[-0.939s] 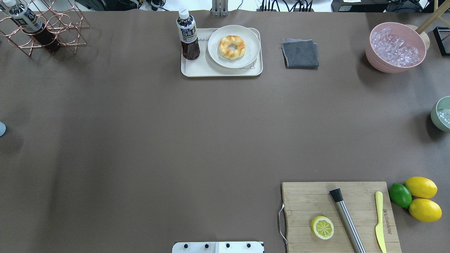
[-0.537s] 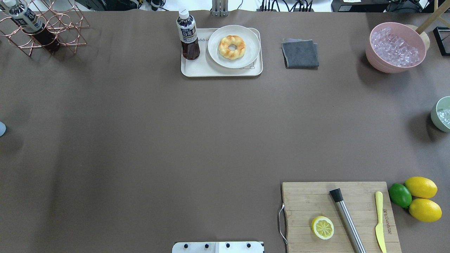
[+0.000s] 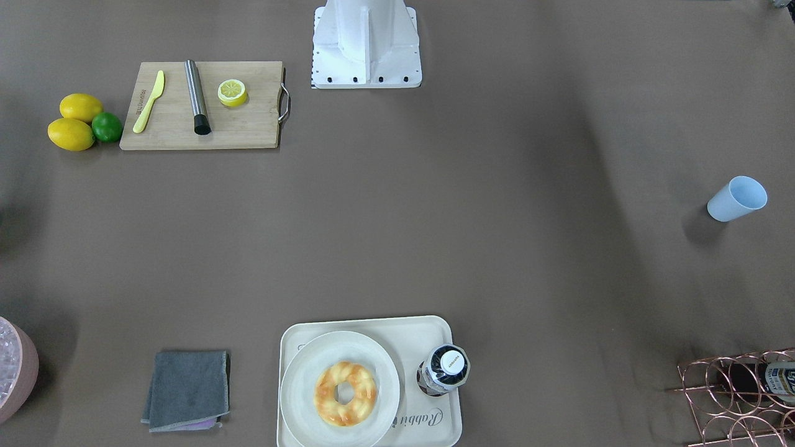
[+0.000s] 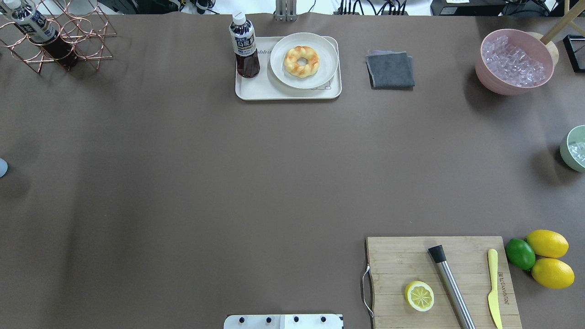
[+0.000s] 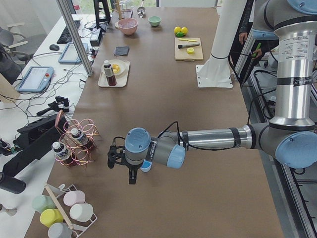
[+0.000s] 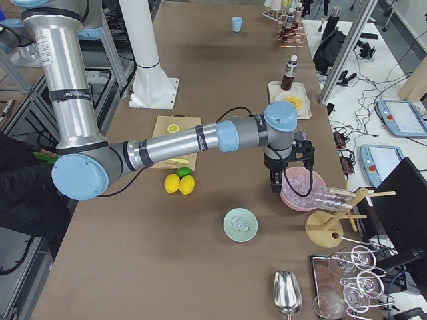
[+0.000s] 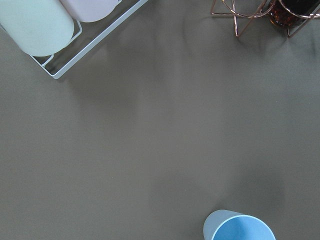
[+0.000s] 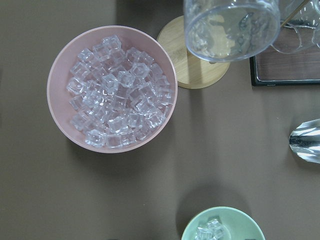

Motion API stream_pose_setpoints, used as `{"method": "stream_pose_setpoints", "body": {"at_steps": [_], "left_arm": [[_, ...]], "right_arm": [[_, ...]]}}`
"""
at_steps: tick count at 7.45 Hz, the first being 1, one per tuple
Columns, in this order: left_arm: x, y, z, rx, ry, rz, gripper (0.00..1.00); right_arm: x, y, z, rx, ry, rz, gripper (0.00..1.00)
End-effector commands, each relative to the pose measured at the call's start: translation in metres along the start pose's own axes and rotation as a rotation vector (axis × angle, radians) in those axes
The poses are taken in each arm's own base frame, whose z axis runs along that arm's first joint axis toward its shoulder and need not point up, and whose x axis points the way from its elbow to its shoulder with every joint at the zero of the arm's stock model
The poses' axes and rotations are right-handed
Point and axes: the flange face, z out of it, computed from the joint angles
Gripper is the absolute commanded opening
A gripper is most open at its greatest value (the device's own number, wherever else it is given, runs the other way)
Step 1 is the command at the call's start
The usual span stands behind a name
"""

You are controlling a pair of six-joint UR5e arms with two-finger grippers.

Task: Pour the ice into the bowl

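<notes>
The mint-green bowl stands at the table's right edge with a few clear ice cubes in it. It also shows in the right wrist view and the exterior right view. My right gripper hangs over the pink container, which is full of ice cubes; it is open. My left gripper hovers at the far left end beside the light blue cup; it is open too. Neither gripper shows in the overhead or front-facing views.
A glass rack on a wooden base and a metal scoop stand near the pink container. A cutting board holds a lemon half, muddler and knife, with lemons and a lime beside it. A tray holds a doughnut plate and bottle. A copper wire rack.
</notes>
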Motion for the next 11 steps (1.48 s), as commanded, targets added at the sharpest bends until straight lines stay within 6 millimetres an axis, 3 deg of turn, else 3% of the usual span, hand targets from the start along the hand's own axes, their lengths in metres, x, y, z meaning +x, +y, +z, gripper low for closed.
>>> {"method": "stream_pose_setpoints", "body": {"at_steps": [1,4,5,7,8,11], "left_arm": [[0.002,0.002,-0.002,0.004,0.002,0.004,0.97],[-0.001,0.010,-0.001,-0.001,0.001,-0.002,0.97],[0.000,0.012,-0.003,0.001,0.001,0.001,0.97],[-0.001,0.022,-0.004,-0.001,0.001,-0.001,0.97],[0.001,0.023,-0.006,0.002,0.001,0.002,0.97],[0.001,0.029,-0.007,-0.001,0.001,0.002,0.97]], "right_arm": [[-0.027,0.004,0.006,-0.005,-0.001,0.044,0.99],[-0.037,0.001,0.056,-0.030,0.014,0.031,0.99],[-0.028,0.002,0.074,-0.037,0.029,0.031,0.99],[0.009,0.030,0.103,-0.042,0.028,-0.001,0.99],[0.022,0.041,0.111,-0.056,0.027,-0.025,0.99],[0.042,0.054,0.102,-0.051,0.021,-0.030,0.99]]}}
